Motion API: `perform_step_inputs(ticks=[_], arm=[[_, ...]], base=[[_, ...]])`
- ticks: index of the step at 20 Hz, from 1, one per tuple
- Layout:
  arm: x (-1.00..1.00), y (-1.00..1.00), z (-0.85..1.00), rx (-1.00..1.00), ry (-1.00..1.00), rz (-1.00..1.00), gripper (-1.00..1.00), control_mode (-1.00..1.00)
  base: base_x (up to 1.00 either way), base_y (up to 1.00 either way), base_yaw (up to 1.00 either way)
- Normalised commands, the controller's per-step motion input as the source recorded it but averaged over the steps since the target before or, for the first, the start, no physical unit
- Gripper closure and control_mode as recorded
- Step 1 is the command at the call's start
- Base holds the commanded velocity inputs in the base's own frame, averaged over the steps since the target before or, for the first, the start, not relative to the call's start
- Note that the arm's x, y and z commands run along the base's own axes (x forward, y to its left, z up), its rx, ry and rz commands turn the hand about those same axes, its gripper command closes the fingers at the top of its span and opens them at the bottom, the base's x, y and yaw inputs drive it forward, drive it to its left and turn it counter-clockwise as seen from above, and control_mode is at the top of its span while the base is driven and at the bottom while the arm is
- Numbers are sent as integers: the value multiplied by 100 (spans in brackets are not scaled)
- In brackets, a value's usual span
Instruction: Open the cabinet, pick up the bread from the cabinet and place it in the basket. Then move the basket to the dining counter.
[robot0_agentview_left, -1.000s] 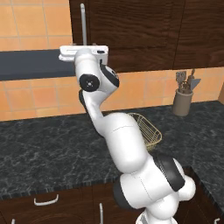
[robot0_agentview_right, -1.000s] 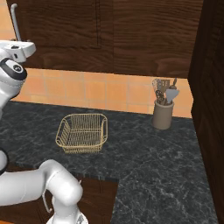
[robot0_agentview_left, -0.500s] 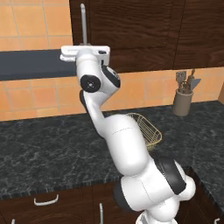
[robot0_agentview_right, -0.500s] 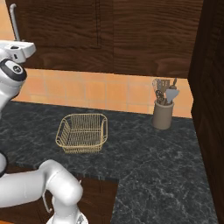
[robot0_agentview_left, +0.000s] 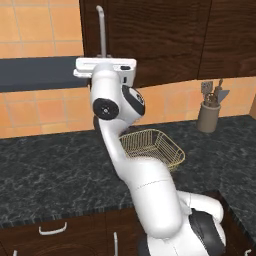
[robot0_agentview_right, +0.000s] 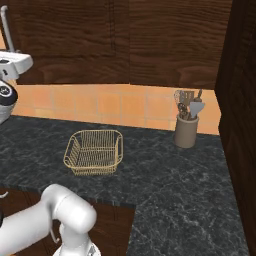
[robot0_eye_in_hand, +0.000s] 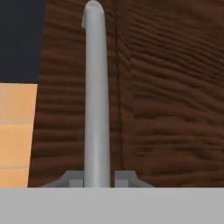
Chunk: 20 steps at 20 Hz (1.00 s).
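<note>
Clenching hand (robot0_eye_in_hand: 97, 183) on cabinet handle (robot0_eye_in_hand: 96, 96) | jaws wide before | basket (robot0_agentview_right: 95, 152) unmoved

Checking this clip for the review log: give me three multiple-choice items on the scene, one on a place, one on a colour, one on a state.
1. Where does the basket stand?
A. on the black speckled counter
B. inside the cabinet
C. on the floor

2. What colour is the wall tiling behind the counter?
A. white
B. orange
C. green

3. What is the end effector doing?
A. hanging open over the basket
B. holding a bread roll
C. shut on the cabinet handle

Answers:
1 A, the wire basket sits on the dark counter near the utensil holder.
2 B, the tiles are orange.
3 C, in the hand view the fingertips flank the silver bar against the slightly open cabinet door.
</note>
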Motion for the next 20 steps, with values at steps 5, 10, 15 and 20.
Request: perform_step_inputs(ticks=[5,10,15,20], arm=[[-100,-68,35,0,3,-23,100,-100],[-100,-86,32,0,6,-20,100,-100],[-100,-87,21,3,7,-10,100,-100],[-100,-82,11,8,1,-6,100,-100]], base=[[0,0,0],[0,0,0],[0,0,0],[0,0,0]])
